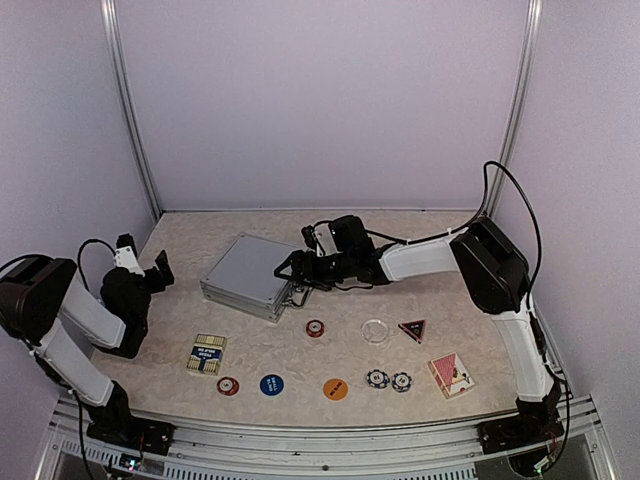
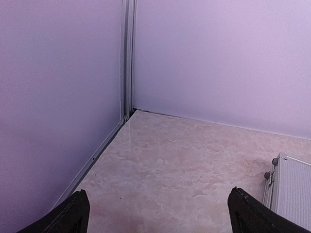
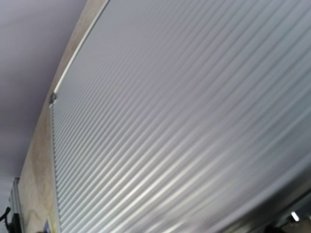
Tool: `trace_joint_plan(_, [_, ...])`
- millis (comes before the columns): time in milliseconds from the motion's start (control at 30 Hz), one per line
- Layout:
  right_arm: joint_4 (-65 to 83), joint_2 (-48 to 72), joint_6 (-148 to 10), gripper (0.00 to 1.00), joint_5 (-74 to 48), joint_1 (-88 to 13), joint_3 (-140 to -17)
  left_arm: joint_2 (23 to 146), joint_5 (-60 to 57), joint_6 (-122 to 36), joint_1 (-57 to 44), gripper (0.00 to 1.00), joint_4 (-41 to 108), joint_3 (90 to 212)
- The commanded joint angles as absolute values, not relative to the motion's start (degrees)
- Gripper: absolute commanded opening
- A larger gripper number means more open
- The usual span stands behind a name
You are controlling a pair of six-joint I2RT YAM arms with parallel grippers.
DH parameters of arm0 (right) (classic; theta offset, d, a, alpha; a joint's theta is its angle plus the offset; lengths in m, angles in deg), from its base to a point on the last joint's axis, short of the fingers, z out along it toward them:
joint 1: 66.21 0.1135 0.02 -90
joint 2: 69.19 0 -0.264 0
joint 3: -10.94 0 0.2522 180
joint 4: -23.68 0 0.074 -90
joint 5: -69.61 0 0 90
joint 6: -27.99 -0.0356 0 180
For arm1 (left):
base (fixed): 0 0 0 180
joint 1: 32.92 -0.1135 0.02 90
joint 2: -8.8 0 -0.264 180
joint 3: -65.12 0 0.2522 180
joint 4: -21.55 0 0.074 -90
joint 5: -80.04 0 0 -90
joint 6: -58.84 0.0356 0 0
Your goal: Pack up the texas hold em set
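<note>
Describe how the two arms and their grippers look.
Both the left arm and right arm have white links between bulky black joints, each with a thin black cable looping over it. The left gripper and right gripper are black, with dark tapering fingers and a white block behind.

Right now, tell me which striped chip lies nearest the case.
The red striped chip close by the case; the other red one and two dark chips lie farther off.

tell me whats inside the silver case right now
The case lies shut, so its inside is hidden. A red chip, the triangle, a blue deck and a red deck lie outside it on the table.
</note>
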State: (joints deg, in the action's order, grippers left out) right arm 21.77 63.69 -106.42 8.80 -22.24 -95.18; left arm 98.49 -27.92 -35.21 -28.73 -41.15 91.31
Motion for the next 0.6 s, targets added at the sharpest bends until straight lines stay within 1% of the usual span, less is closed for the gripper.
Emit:
trace_joint_plan(0, [27.5,63.6,-108.55,0.96,14.07,-20.97,-94.38,98.1,-27.27,-35.47,-29.05,0.99,-40.8,92.13])
trace_joint_plan(267, [30.93,60.83,-109.69,0.96,15.11,-20.68,-92.98,98.1,-27.25,-35.46,-29.05,0.99,-40.79,92.15])
trace_joint_plan(567, [31.57,58.77,-109.91,0.96,15.22,-20.55,-93.03,98.05,-27.21,-35.52,-29.04,0.99,-40.78,92.15])
